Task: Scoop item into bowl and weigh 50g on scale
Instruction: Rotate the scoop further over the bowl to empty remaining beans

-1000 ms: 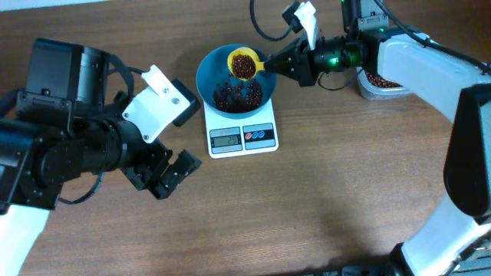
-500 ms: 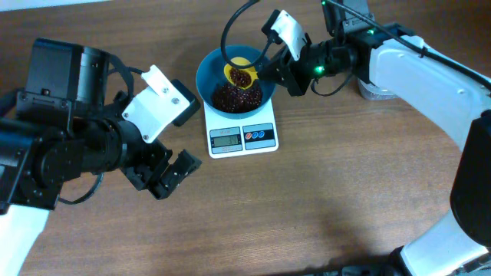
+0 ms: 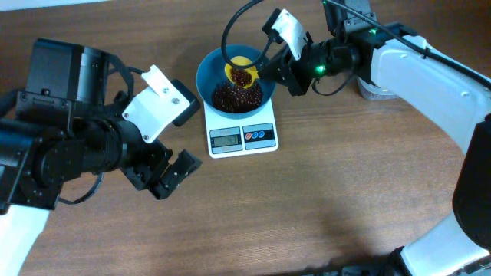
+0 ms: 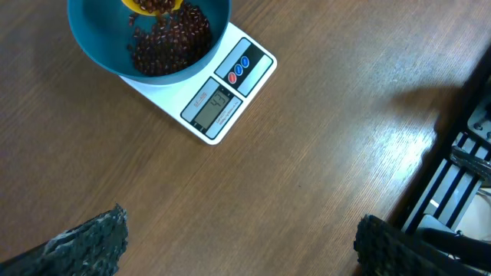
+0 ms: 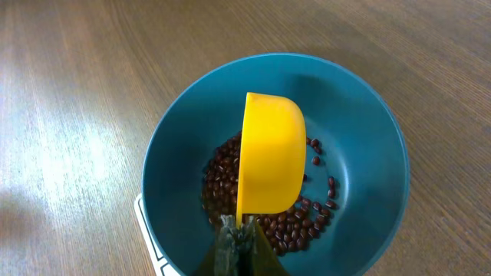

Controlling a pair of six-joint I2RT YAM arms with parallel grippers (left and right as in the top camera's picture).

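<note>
The blue bowl (image 3: 204, 77) sits on the white scale (image 3: 266, 123), with a heap of red-brown beans (image 3: 236, 97) in its bottom. Over the bowl the yellow scoop (image 3: 240, 71) is tipped on edge with beans at its mouth. The right gripper (image 3: 263, 70), reaching in from three o'clock, pinches the scoop's handle tight. The left gripper (image 3: 170, 176) hangs at eight o'clock from the scale, fingers spread wide and holding nothing. The scale's display (image 4: 216, 103) shows digits I can't read for sure, and the red and blue buttons (image 4: 239, 65) sit beside it.
</note>
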